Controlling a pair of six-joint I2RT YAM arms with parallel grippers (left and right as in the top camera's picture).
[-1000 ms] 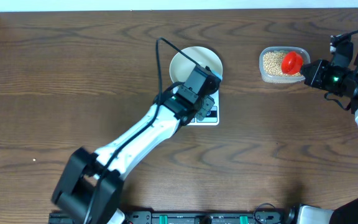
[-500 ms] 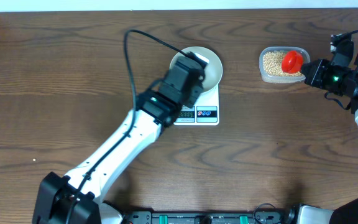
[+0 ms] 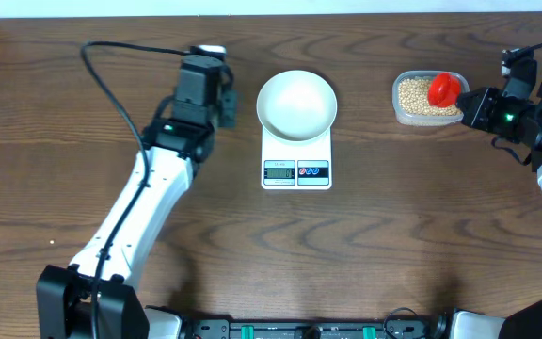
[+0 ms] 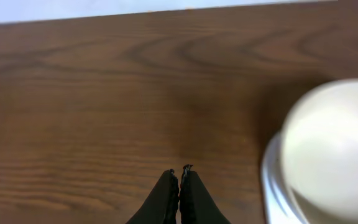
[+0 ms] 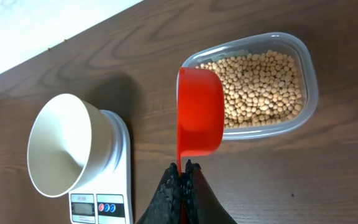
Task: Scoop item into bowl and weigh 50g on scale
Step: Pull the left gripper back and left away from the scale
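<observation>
Far left, our left gripper [image 4: 179,170] is pinched shut on nothing, still moving just left of the bowl [image 3: 296,101]. The bowl sits empty on the far end of the scale [image 3: 296,172], mid-table. Over on the right, the right gripper [image 5: 182,167] is clamped on the handle of the red scoop [image 5: 199,112], which hangs over the left edge of the clear tub [image 5: 311,81] with the beans [image 5: 260,84] in it.

We reckon we're at the scooping step. We'd dig shallow, carry it level, then tip slowly while watching the display.

Count: one bowl, one scale, one scoop, one tub, two grippers, and way too many beans to count.
</observation>
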